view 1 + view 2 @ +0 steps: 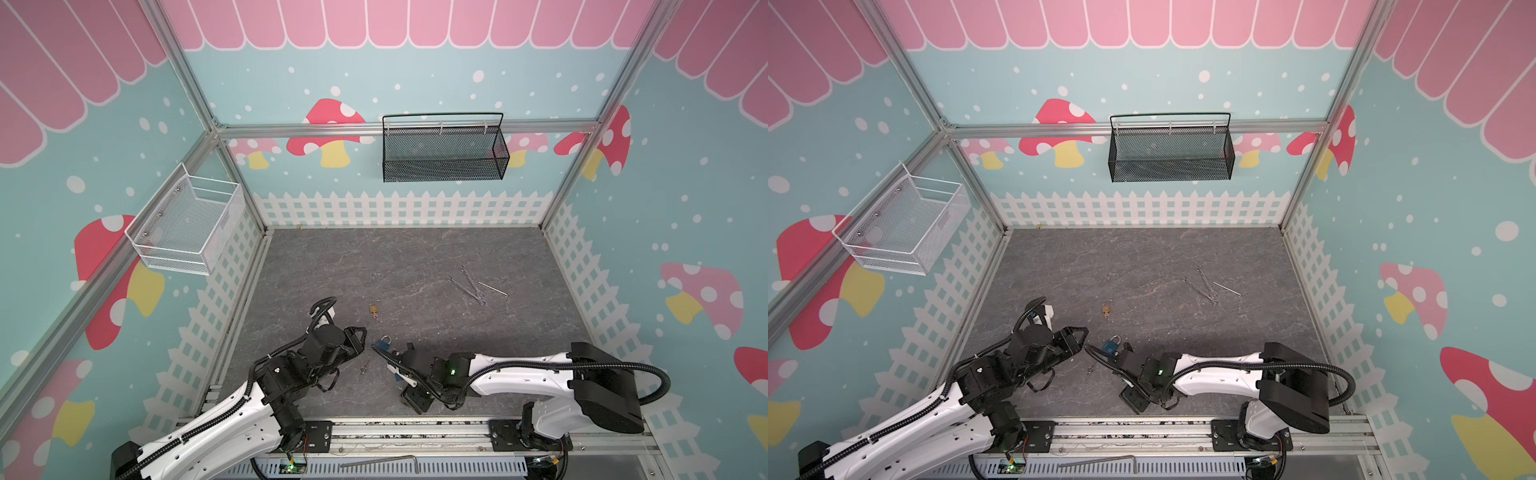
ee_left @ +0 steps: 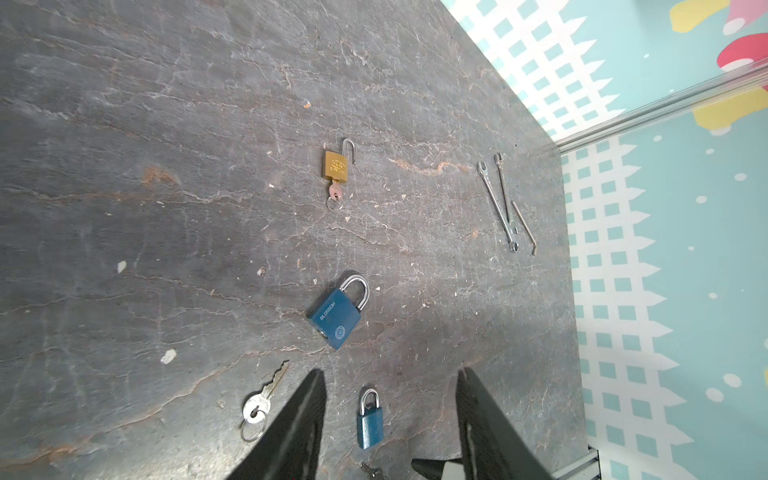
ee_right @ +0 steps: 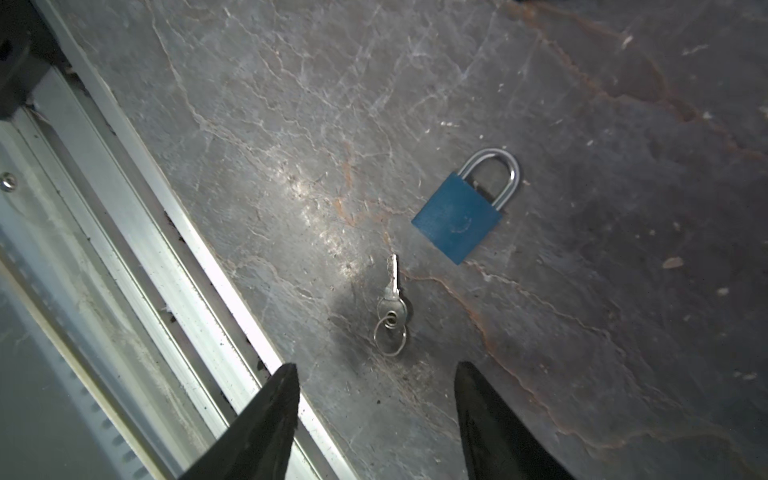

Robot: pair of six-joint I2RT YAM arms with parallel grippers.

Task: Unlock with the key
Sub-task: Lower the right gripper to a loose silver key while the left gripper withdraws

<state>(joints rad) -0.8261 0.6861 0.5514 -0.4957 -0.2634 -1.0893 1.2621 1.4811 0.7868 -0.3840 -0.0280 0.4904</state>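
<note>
We see the right tool, jaws apart and empty, near a key lying beside a blue padlock on the counter. The left tool is likewise apart, empty.

black mesh basket: back wall | white wire basket: left wall | wrenches: on mat

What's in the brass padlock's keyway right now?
A pinkish key with a ring sits in the brass padlock; its blade is hidden inside the body. The shackle stands open.
</note>
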